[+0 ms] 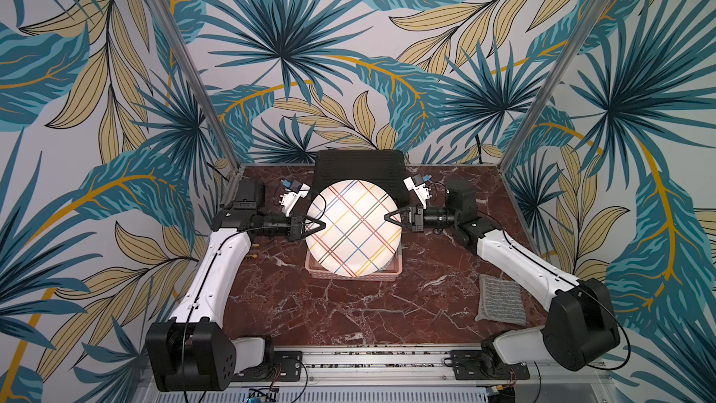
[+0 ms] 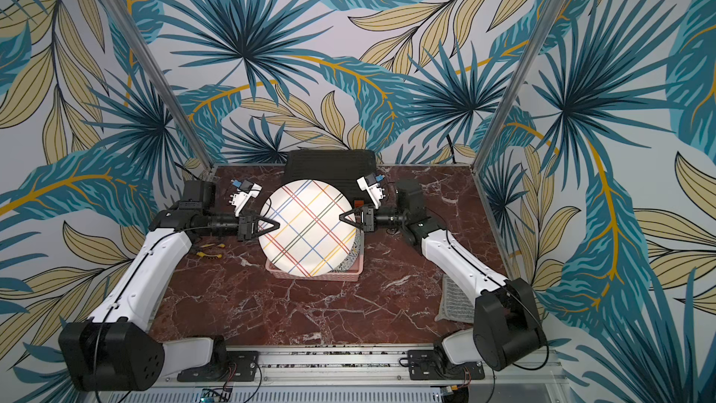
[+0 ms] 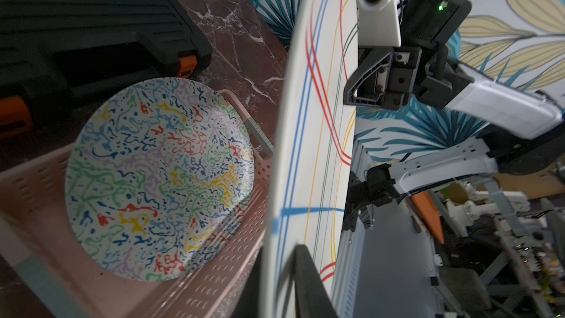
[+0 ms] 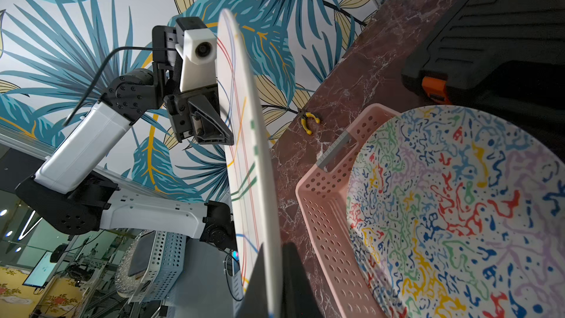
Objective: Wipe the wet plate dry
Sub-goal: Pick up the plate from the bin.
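A white plate with coloured crossing stripes is held tilted in the air above the pink basket in both top views. My left gripper is shut on its left rim. In the left wrist view the two black fingers pinch the plate's edge. My right gripper is shut on the opposite rim, and the right wrist view shows the rim clamped between its jaws. A grey striped cloth lies flat on the table at the front right, touched by neither gripper.
A second plate with colourful squiggles leans inside the pink basket. A black case with orange latches sits against the back wall. Small yellow-handled pliers lie on the marble table at the left.
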You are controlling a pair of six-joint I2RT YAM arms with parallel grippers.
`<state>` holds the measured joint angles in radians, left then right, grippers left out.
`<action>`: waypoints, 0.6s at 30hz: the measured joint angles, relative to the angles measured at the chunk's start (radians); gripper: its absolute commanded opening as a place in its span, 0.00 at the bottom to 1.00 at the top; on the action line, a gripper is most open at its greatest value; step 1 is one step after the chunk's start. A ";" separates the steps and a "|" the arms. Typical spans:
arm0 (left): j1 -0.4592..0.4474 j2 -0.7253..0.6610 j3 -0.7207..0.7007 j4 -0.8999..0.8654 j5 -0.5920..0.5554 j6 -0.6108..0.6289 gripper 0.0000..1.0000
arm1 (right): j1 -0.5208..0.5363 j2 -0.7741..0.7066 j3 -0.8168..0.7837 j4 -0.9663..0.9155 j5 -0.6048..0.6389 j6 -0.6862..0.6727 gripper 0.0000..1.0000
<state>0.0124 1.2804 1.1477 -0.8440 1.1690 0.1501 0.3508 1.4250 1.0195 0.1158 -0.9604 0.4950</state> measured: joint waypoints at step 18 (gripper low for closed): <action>-0.009 -0.003 -0.047 0.120 -0.089 -0.016 0.00 | 0.010 -0.219 -0.035 -0.491 0.988 0.161 0.61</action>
<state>0.0032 1.2770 1.1007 -0.7242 1.0805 0.1337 0.3603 1.2057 0.9848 -0.3756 0.0280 0.6559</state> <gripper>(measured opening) 0.078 0.593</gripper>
